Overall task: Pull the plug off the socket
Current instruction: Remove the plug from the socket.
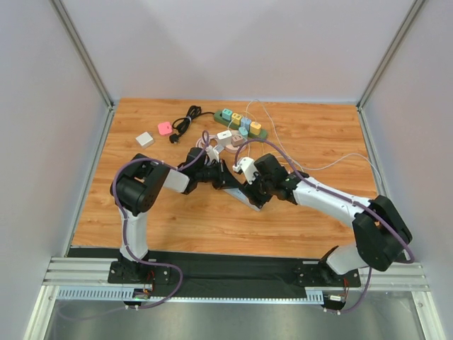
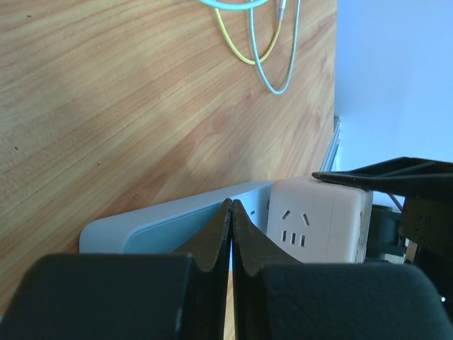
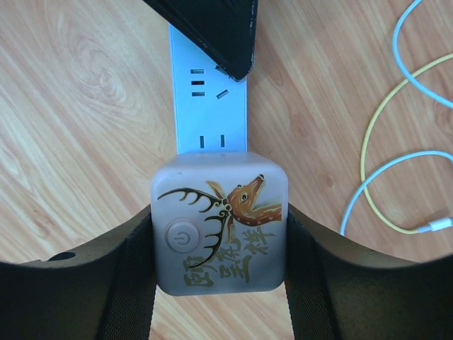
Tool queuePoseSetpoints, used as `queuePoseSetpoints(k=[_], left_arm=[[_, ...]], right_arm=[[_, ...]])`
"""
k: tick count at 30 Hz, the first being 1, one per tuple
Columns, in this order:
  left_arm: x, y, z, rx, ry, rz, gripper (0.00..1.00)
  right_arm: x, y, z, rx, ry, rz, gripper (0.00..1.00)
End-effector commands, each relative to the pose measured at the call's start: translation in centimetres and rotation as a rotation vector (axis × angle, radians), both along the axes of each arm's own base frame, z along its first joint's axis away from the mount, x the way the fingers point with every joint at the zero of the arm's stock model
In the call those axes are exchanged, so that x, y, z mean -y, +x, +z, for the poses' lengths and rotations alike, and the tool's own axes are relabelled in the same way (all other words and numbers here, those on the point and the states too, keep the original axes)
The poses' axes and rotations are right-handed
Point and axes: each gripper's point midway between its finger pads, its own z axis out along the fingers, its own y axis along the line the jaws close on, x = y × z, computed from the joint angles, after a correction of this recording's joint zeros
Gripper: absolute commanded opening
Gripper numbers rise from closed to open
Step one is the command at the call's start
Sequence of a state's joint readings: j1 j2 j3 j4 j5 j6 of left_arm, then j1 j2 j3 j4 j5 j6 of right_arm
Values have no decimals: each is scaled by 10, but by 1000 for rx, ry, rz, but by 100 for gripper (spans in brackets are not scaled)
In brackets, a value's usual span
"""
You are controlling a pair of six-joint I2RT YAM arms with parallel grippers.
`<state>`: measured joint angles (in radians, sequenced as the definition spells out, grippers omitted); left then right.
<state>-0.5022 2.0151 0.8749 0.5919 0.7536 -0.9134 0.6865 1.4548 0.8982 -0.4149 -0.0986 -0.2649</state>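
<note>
**1. Holding arrangement**

The right pincer (image 3: 218, 219) is clamped on the frosted, translucent-white plastic cube plug (image 3: 219, 251). One black finger lies flat against each side face, and the cube fills the gap between them. These two parallel faces give flat, opposed bearing areas, which the rounded edges would not.

The left pincer (image 2: 231, 212) is closed, tips together with nothing between them. The joined tips bear down on the long, pale white plastic socket strip (image 2: 177, 223). The probable purpose is to pin the strip to the surface so that it does not lift with the plug during the pull.

**2. Location of the plug**

The cube plug sits between the right pincer's fingers, seated on the end of the socket strip nearest that pincer. The strip runs straight ahead, and the left pincer's tips press on it just beyond the plug. Seen from the left pincer, the plug is just to the right of the tips. No gap shows between plug and strip, so the plug is judged not yet withdrawn.

**3. Materials and shapes**

- Cube plug: matte finish and softly rounded corners, with a brown-and-black deer print and a round power button on top. One side face carries socket openings.
- Socket strip: smooth hard plastic, flat, with slotted openings.
- Wood-grain surface (image 3: 85, 106): smooth, so an unpinned strip is likely to slide.
- Thin yellow and pale blue cables (image 3: 368, 142): loose, to the right of the right pincer and clear of the plug.
</note>
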Motion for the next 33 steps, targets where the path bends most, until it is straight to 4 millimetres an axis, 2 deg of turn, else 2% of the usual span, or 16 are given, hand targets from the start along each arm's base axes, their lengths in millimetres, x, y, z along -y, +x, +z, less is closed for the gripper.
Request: queuePoseSetpoints(k=[1, 5, 7, 10, 14, 18, 21, 22, 23, 24, 25, 27, 28, 30, 31, 33], left_arm=[[-39, -37, -89, -174, 285, 22, 5], [-38, -35, -86, -158, 279, 24, 5], [-38, -33, -83, -148, 277, 25, 5], [-37, -30, -79, -130, 278, 22, 5], [-37, -31, -80, -134, 290, 12, 5], [-35, -30, -74, -114, 272, 3, 6], [-30, -22, -51, -27, 228, 2, 11], [-27, -16, -32, 28, 202, 5, 14], [-27, -13, -23, 60, 196, 9, 26], [-26, -9, -12, 104, 191, 7, 34], [-27, -5, 8, 156, 181, 19, 47], [-29, 4, 29, 244, 190, 35, 57], [-30, 7, 51, 306, 178, 42, 66], [-32, 10, 72, 385, 175, 41, 69], [-33, 9, 89, 461, 172, 28, 69], [-35, 7, 106, 545, 167, 7, 74]], right_arm=[[0, 72, 70, 399, -13, -119, 0], [0, 66, 74, 404, 1, -86, 0], [-3, 59, 85, 413, 41, -35, 0], [3, 53, 91, 418, 46, 11, 0], [5, 53, 91, 402, 53, 13, 0], [-7, 46, 87, 303, 152, 30, 0], [-7, 44, 90, 188, 285, -11, 0], [-6, 43, 90, 153, 323, -29, 0], [0, 48, 92, 118, 371, -81, 0], [-3, 44, 95, 84, 417, -76, 0], [-1, 46, 95, 74, 444, -94, 0], [4, 47, 100, 35, 512, -139, 0], [5, 48, 100, 27, 532, -150, 0], [8, 48, 105, -18, 593, -191, 0], [9, 48, 105, -36, 616, -203, 0], [11, 49, 110, -89, 682, -247, 0]])
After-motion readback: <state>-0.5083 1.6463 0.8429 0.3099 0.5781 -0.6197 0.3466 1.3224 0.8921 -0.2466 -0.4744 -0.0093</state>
